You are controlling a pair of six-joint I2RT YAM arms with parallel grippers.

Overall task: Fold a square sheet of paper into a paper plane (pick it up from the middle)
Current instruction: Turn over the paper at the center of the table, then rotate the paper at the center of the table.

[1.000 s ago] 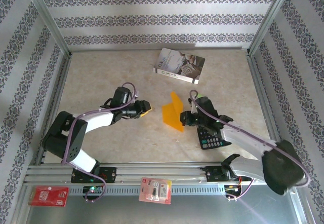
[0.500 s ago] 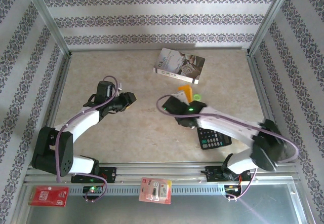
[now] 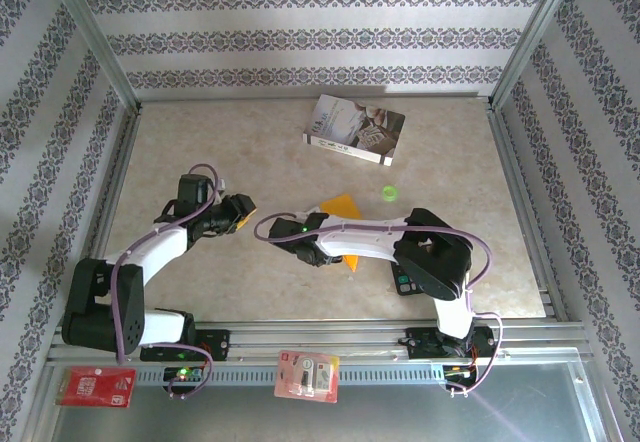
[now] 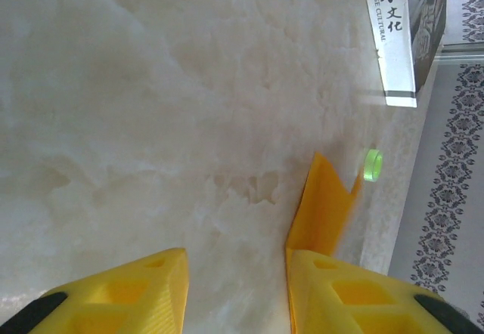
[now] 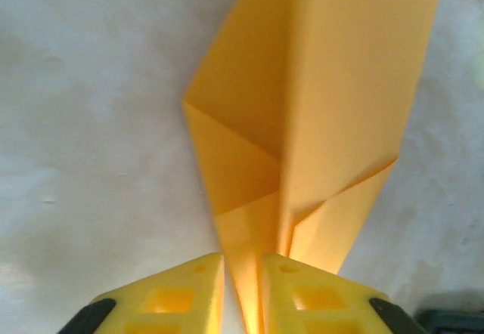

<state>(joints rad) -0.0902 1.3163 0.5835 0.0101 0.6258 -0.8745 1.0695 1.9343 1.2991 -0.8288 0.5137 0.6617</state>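
The paper plane [image 3: 342, 206], half folded, is sitting near the middle of the counter [image 3: 250, 152], on the near side of the book [image 3: 355, 129]. My right tool [image 5: 243, 262] is standing narrow with the paper's end running between its fingers; I cannot tell whether it is pinching. My left tool [image 4: 234, 273] is hanging partly wide, holding nothing, apart from the paper.
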